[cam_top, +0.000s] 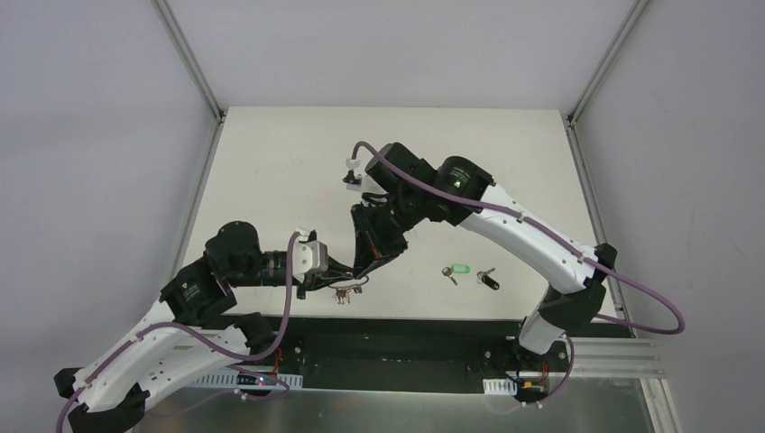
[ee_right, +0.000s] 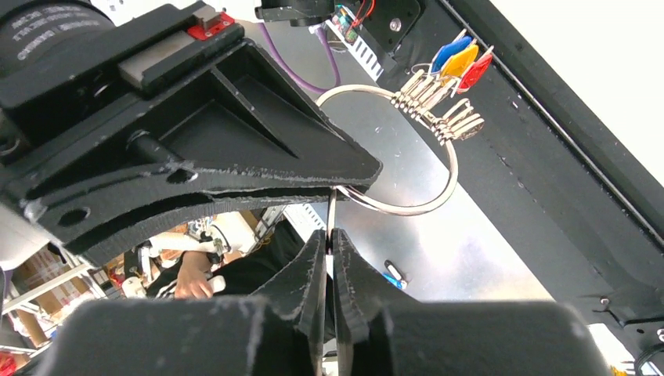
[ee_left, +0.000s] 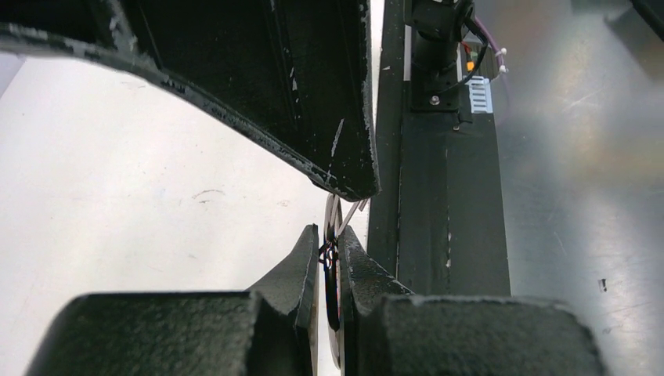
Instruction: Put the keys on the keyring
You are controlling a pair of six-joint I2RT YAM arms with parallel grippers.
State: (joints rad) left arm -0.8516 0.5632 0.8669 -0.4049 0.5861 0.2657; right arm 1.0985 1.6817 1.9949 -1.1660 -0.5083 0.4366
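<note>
The green-headed key (cam_top: 460,269) and the black-headed key (cam_top: 488,280) lie side by side on the white table, right of both grippers. The keyring (ee_right: 438,196), a large wire loop, hangs in the air over the table's near edge. Several keys with blue, yellow and red heads (ee_right: 458,63) are threaded on it. My left gripper (ee_left: 330,251) is shut on the ring, which shows edge-on between its fingers. Just above it, my right gripper (ee_right: 330,243) is shut on the ring's thin wire. In the top view the two grippers (cam_top: 354,280) (cam_top: 367,267) meet tip to tip, with the keyring (cam_top: 343,291) under them.
A black rail (cam_top: 406,329) runs along the table's near edge, with a shiny metal sheet (cam_top: 406,406) beyond it. The white table (cam_top: 271,162) is walled in by grey panels on three sides.
</note>
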